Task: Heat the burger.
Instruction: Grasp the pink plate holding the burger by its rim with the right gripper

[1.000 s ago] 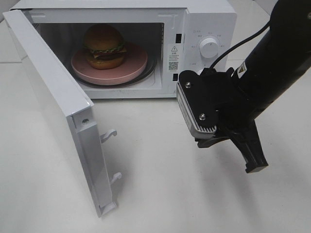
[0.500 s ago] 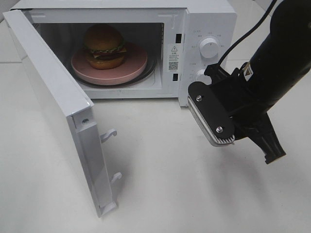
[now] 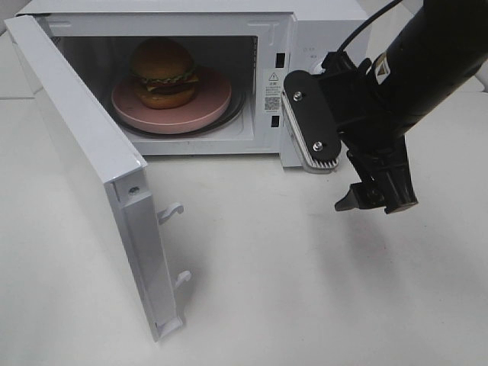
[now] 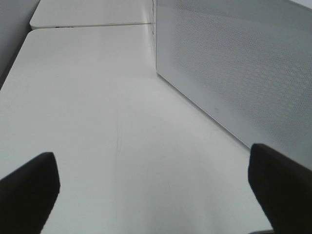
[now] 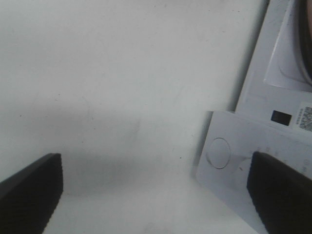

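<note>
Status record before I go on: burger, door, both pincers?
burger: on plate, inside microwave
door: wide open
right pincer: open, empty, by control panel
left pincer: open, empty, over table beside door

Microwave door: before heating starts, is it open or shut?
Open. The door stands wide, latch hooks exposed; the burger on the pink plate shows inside.
</note>
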Robot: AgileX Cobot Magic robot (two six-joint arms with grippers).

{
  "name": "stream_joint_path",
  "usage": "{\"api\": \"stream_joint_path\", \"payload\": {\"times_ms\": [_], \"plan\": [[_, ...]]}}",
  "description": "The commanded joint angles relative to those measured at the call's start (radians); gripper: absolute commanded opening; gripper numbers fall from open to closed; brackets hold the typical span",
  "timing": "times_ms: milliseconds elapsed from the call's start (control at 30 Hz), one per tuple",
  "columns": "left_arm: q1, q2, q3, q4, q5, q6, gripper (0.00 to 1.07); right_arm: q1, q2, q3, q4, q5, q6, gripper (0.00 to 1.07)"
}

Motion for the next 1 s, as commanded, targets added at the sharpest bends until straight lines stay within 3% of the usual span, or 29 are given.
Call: {"api": "stream_joint_path", "payload": {"times_ms": [33, 300, 1000], "plan": [[0.002, -0.021, 0.004, 0.002, -0.006, -0.008, 1.04, 0.014, 0.005, -0.024, -0.012, 0.000, 0.017, 1.01], [0.002, -0.021, 0.004, 0.002, -0.006, -0.008, 1.04, 0.074, 0.115, -0.131, -0.104, -0.015, 0.065, 0.99], [0.002, -0.021, 0.004, 0.002, -0.006, -0.008, 1.04, 0.096, 0.401, -0.392, -0.143, -0.129, 0.106, 0.96]]}}
